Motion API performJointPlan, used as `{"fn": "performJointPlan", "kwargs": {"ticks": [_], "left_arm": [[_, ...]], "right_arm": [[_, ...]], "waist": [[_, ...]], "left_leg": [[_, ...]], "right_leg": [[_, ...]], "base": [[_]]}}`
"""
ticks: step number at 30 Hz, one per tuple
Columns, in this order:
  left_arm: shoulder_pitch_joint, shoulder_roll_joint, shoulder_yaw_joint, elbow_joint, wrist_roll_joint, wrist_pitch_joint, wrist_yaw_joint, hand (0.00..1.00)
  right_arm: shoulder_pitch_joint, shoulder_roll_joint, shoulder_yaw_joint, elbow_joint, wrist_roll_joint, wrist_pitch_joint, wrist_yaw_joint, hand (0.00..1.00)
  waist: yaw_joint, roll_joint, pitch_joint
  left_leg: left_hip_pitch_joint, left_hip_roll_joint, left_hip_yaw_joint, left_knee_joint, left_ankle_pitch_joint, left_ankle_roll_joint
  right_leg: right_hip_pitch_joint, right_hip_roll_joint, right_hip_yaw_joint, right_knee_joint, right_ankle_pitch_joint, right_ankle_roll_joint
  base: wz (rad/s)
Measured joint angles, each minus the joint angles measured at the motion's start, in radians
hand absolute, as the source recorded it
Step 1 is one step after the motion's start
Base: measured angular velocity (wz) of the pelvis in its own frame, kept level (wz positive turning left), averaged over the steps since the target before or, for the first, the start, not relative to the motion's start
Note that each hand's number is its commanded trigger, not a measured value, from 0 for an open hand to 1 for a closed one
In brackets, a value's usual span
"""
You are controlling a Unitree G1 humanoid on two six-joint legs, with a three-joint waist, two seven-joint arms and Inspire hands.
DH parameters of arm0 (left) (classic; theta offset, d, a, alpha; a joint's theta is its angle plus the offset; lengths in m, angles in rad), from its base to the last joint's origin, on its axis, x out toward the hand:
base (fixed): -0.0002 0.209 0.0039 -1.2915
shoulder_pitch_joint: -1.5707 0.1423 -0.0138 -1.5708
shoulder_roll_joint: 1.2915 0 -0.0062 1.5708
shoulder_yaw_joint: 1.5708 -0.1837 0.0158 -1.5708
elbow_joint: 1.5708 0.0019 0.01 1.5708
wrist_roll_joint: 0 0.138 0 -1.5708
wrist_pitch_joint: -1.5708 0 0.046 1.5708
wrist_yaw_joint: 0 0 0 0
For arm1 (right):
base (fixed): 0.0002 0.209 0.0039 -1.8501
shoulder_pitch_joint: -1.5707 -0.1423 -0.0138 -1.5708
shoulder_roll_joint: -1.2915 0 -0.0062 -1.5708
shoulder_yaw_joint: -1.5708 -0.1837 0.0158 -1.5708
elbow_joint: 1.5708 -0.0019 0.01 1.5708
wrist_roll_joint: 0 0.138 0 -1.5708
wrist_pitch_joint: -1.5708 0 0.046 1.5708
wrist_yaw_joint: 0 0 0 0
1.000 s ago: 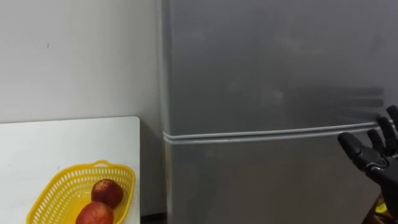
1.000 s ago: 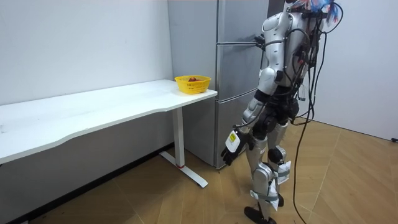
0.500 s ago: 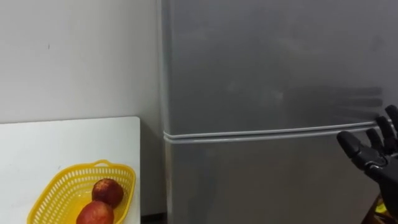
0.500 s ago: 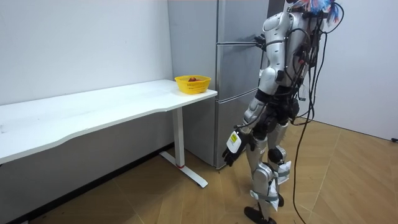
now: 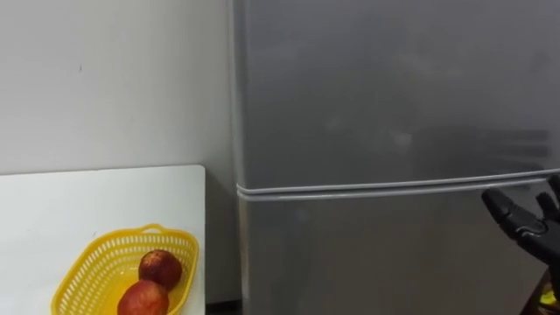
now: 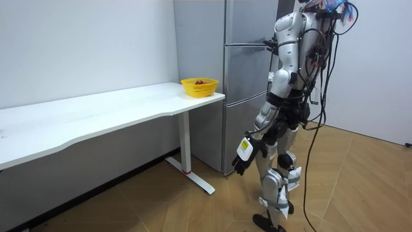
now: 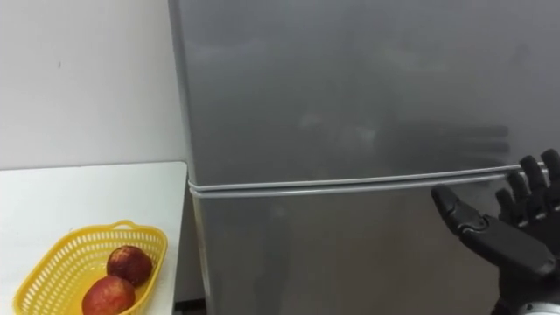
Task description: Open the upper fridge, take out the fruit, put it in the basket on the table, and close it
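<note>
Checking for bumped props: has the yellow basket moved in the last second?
No. In the room view the yellow basket sits at the same spot on the corner of the table by the fridge; its shift in the eye view is the camera's.

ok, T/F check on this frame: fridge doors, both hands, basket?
1. The upper door of the fridge is open. False: it is shut.
2. The right hand is raised in front of the fridge, fingers straight, holding nothing. True.
3. The yellow basket holds two red apples. True.
4. The basket stands on the floor. False: it stands on the white table, to the left of the fridge.
5. The left hand is on the fridge door. False: in the room view it hangs low beside the leg.
</note>
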Motion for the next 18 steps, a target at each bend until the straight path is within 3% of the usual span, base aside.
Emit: {"fn": "performJointPlan", "kwargs": {"ticks": [11, 18], "left_arm": [[-0.01, 0.001, -0.002, -0.031, -0.002, 0.02, 0.01, 0.0], [-0.013, 0.0, -0.002, -0.038, -0.003, 0.041, 0.016, 0.0]], "right_arm": [[0.082, 0.003, -0.013, 0.13, -0.105, 0.001, -0.272, 0.0], [0.129, 0.021, -0.014, 0.265, -0.182, 0.001, -0.348, 0.0]], "waist": [[-0.022, 0.009, -0.0006], [-0.025, 0.009, -0.0001]], "left_leg": [[0.002, -0.001, 0.006, -0.002, 0.0, 0.0], [-0.002, -0.001, 0.013, -0.003, 0.0, 0.0]], "right_leg": [[0.003, -0.001, -0.006, -0.014, 0.001, 0.001], [0.003, 0.0, 0.003, -0.021, 0.0, 0.003]], "base": [[0.0], [-0.04]]}}
